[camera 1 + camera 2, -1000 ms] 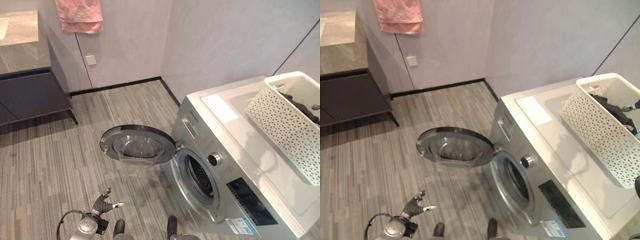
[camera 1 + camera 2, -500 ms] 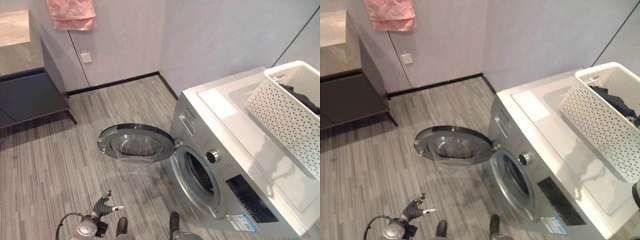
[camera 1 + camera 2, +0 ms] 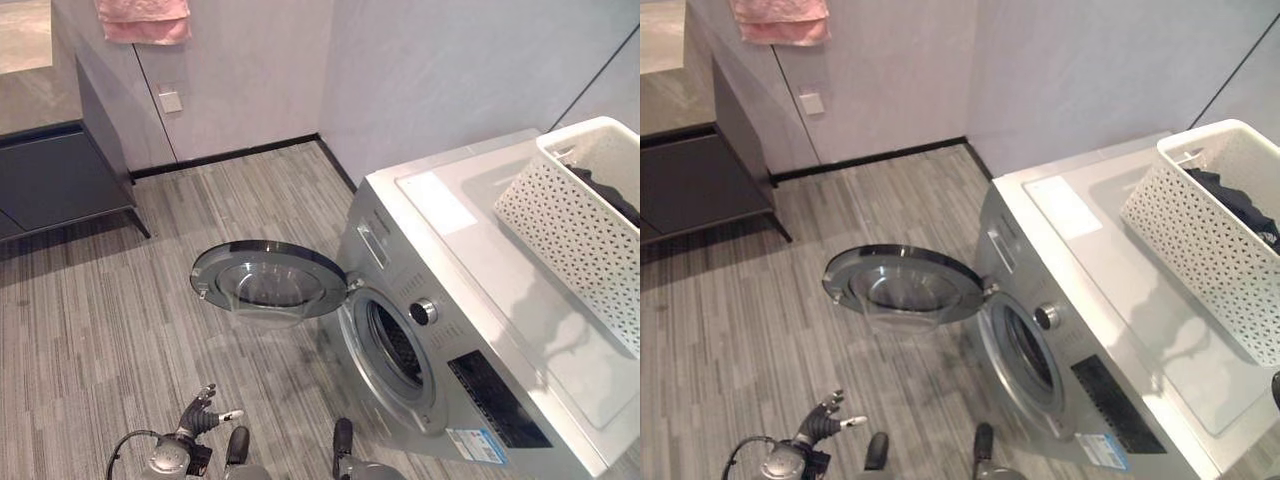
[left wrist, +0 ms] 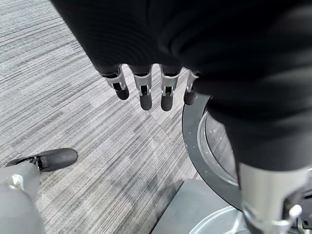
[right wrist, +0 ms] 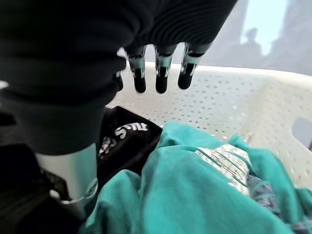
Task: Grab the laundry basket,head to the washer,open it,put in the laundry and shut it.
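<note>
Two hands, both holding nothing. Left hand [image 3: 203, 417] hangs well above floor [image 3: 100, 300], fingers [image 4: 145, 92] relaxed, roughly straight, spread a little; wrist view shows door rim just past fingertips, apart from them. Right hand [image 5: 63, 97] sits over basket interior, fingers [image 5: 161, 73] extended, slightly bent, above the clothes, not gripping.

Laundry basket [image 3: 575, 230]: white, perforated, rectangular, upright on washer top, toward its rear-right part. Long axis runs along the lid's width, open side up. Contents: dark garment [image 5: 122, 139] and teal garment [image 5: 190, 195] lying together, teal piece over part of the dark one.

Washer [image 3: 440, 300]: silver front-loader against right-hand wall. Door [image 3: 268, 280] swung fully open, hinged at opening's upper left, glass bowl facing up/outward over floor. Drum opening [image 3: 395, 350] uncovered, dark inside. Knob [image 3: 422, 311] just above right of opening; dark panel [image 3: 497, 398] further along the front.

Surroundings: dark cabinet [image 3: 60, 180] at far left, pink towel [image 3: 145, 20] on wall above it.
</note>
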Robot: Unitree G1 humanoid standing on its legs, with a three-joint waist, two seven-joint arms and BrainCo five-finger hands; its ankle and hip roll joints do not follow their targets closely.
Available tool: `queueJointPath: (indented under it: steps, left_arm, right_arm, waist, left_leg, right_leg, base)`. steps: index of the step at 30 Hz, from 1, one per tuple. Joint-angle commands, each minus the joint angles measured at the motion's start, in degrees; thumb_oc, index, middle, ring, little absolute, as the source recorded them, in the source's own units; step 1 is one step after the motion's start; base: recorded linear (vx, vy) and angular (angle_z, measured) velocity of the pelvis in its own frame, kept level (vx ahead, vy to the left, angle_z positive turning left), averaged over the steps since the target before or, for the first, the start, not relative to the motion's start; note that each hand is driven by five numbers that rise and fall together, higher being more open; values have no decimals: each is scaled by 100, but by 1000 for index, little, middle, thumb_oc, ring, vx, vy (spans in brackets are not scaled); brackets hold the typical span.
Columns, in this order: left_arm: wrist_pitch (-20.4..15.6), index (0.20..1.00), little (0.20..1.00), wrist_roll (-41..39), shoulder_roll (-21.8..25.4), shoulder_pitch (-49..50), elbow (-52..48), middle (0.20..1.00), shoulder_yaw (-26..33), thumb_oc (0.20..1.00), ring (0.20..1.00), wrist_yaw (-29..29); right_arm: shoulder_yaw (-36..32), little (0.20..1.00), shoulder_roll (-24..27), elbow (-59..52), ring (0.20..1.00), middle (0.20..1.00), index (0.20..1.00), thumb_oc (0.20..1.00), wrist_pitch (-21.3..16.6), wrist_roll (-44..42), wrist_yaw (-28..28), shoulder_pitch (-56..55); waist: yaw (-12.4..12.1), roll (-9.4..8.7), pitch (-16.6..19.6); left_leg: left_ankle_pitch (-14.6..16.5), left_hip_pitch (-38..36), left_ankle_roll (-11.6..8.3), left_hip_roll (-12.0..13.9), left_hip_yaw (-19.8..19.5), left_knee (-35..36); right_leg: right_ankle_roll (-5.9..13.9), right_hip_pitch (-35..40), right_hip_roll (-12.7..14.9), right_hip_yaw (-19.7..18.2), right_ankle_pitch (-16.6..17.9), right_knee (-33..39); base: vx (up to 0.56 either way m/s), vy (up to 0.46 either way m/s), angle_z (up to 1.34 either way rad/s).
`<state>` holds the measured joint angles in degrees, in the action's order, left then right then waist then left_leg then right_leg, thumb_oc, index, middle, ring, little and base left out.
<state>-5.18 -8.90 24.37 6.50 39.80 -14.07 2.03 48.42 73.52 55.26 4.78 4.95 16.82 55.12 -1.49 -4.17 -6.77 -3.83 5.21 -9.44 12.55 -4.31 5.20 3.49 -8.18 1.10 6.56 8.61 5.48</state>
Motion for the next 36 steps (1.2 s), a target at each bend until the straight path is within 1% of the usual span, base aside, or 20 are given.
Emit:
queueJointPath:
  steps: [1, 3, 4, 5, 6, 10, 12, 14, 18, 21, 26, 27, 29, 30, 32, 33, 35, 36]
  left_arm:
    - [-183, 1000, 1000, -8, 141, -317, -377, 1000, -29, 1000, 1000, -62]
    - [-221, 1000, 1000, 9, 103, -288, -410, 1000, -28, 1000, 1000, -118]
    - [-258, 1000, 1000, 40, 68, -297, -430, 1000, -24, 1000, 1000, -149]
    - [-259, 1000, 1000, 40, 53, -296, -429, 1000, -19, 1000, 1000, -149]
    - [-266, 1000, 1000, 62, 42, -305, -431, 1000, -16, 1000, 1000, -150]
    - [-288, 1000, 1000, 191, 5, -331, -386, 1000, 13, 1000, 1000, -167]
    - [-268, 1000, 1000, 251, -29, -318, -407, 1000, 27, 1000, 1000, -189]
    - [-270, 1000, 1000, 303, -42, -319, -420, 1000, 19, 1000, 1000, -197]
    - [-263, 1000, 1000, 332, -54, -287, -434, 1000, -4, 1000, 1000, -248]
    - [-267, 1000, 1000, 324, -78, -267, -434, 1000, -12, 1000, 1000, -245]
    - [-313, 1000, 1000, 214, -93, -162, -465, 1000, -16, 1000, 1000, -229]
    - [-312, 1000, 1000, 178, -79, -125, -448, 1000, -30, 1000, 1000, -234]
    - [-319, 1000, 1000, 150, -69, -114, -425, 1000, -33, 1000, 1000, -225]
    - [-324, 1000, 1000, 120, -72, -108, -380, 1000, -48, 1000, 1000, -205]
    - [-327, 1000, 1000, 108, -65, -104, -376, 1000, -59, 1000, 1000, -197]
    - [-334, 1000, 1000, 60, -64, -93, -387, 1000, -94, 1000, 1000, -191]
    - [-337, 1000, 1000, 37, -58, -81, -409, 1000, -104, 1000, 1000, -194]
    - [-341, 1000, 1000, -22, -55, -76, -446, 1000, -128, 1000, 1000, -195]
  right_arm:
    - [481, 1000, -46, -1241, 1000, 1000, 1000, 1000, -172, -978, 1000, -129]
    - [772, 1000, 223, -2232, 1000, 1000, 1000, 1000, -212, -1648, 1371, -232]
    - [1141, 1000, 441, -2908, 1000, 1000, 1000, 1000, -205, -2163, 1562, -88]
    - [1187, 1000, 450, -2915, 1000, 1000, 1000, 1000, -197, -2174, 1563, -42]
    - [1457, 1000, 552, -3253, 1000, 1000, 1000, 1000, -234, -2394, 1646, 145]
    - [1969, 1000, 806, -4163, 1000, 1000, 1000, 1000, -260, -2994, 1830, 562]
    - [2179, 1000, 869, -4302, 1000, 1000, 1000, 1000, -298, -3171, 1827, 776]
    - [2242, 1000, 921, -4423, 1000, 1000, 1000, 1000, -319, -3259, 1820, 872]
    - [2335, 1000, 957, -4363, 1000, 1000, 1000, 1000, -349, -3134, 1792, 948]
    - [2213, 1000, 960, -4189, 1000, 1000, 1000, 1000, -381, -3091, 1730, 840]
    - [1797, 1000, 900, -3394, 1000, 1000, 1000, 1000, -479, -2621, 1550, 502]
    - [1594, 1000, 817, -3055, 1000, 1000, 1000, 1000, -536, -2391, 1406, 392]
    - [1480, 1000, 741, -2858, 1000, 1000, 1000, 1000, -559, -2272, 1325, 351]
    - [1328, 1000, 583, -2517, 1000, 1000, 1000, 1000, -596, -2032, 1185, 347]
    - [1243, 1000, 504, -2401, 1000, 1000, 1000, 1000, -595, -1924, 1138, 323]
    - [1105, 1000, 297, -2056, 1000, 1000, 1000, 1000, -607, -1717, 1037, 297]
    - [1059, 1000, 213, -1957, 1000, 1000, 1000, 1000, -587, -1642, 1015, 308]
    - [994, 1000, 2, -1748, 1000, 1000, 1000, 1000, -547, -1529, 1003, 279]
  waist:
    - [-83, -284, -501]
    - [-63, -340, -506]
    - [-54, -369, -505]
    - [-49, -357, -507]
    - [-41, -372, -496]
    - [-15, -404, -432]
    - [3, -388, -402]
    - [17, -377, -361]
    - [37, -345, -301]
    - [51, -315, -280]
    - [45, -230, -247]
    - [37, -202, -243]
    - [29, -193, -244]
    - [12, -151, -238]
    - [2, -138, -233]
    - [-25, -102, -240]
    - [-41, -81, -245]
    - [-71, -56, -266]
  left_leg:
    - [189, -142, 40, 133, 296, -535]
    - [150, -165, 12, 159, 327, -540]
    - [133, -222, -8, 192, 379, -535]
    - [133, -228, -8, 193, 383, -532]
    - [124, -268, -20, 212, 410, -535]
    - [78, -384, -53, 260, 481, -508]
    - [56, -455, -67, 279, 518, -483]
    - [37, -518, -78, 289, 556, -448]
    - [12, -589, -78, 291, 587, -380]
    - [4, -606, -83, 282, 594, -339]
    - [31, -615, -75, 243, 561, -258]
    - [41, -616, -63, 224, 551, -245]
    - [47, -614, -58, 217, 550, -236]
    - [60, -615, -51, 193, 544, -216]
    - [66, -610, -46, 183, 532, -206]
    - [83, -592, -34, 165, 507, -199]
    - [84, -583, -30, 155, 493, -194]
    - [79, -559, -21, 143, 468, -181]
  right_leg:
    - [231, -2, 392, 185, -1061, -487]
    - [242, 5, 374, 186, -1054, -477]
    - [248, 29, 356, 169, -1052, -464]
    - [248, 31, 354, 166, -1051, -463]
    - [252, 45, 344, 155, -1049, -463]
    - [271, 105, 319, 129, -1035, -432]
    - [282, 153, 312, 125, -1032, -412]
    - [291, 193, 303, 127, -1029, -389]
    - [288, 276, 302, 141, -1044, -340]
    - [288, 301, 310, 170, -1045, -317]
    - [302, 355, 352, 221, -1044, -271]
    - [304, 372, 369, 239, -1039, -265]
    - [305, 376, 379, 244, -1036, -265]
    - [305, 382, 395, 255, -1034, -262]
    - [305, 383, 403, 261, -1032, -259]
    - [310, 382, 426, 285, -1031, -268]
    - [311, 378, 432, 291, -1031, -270]
    - [308, 369, 446, 301, -1027, -272]
  base:
    - [13, -21, -5]
    - [6, -8, -6]
    - [10, -1, -5]
    - [0, 0, 0]
    - [17, 1, -6]
    - [17, -1, -17]
    - [14, 7, -9]
    - [4, 5, -2]
    - [10, 5, -4]
    - [-2, 1, -4]
    - [0, 0, 0]
    - [-11, 5, 5]
    - [-14, 10, 8]
    - [-14, 11, 7]
    - [-6, 7, 5]
    - [-5, 3, 6]
    - [-12, 3, 7]
    - [-21, 3, 7]
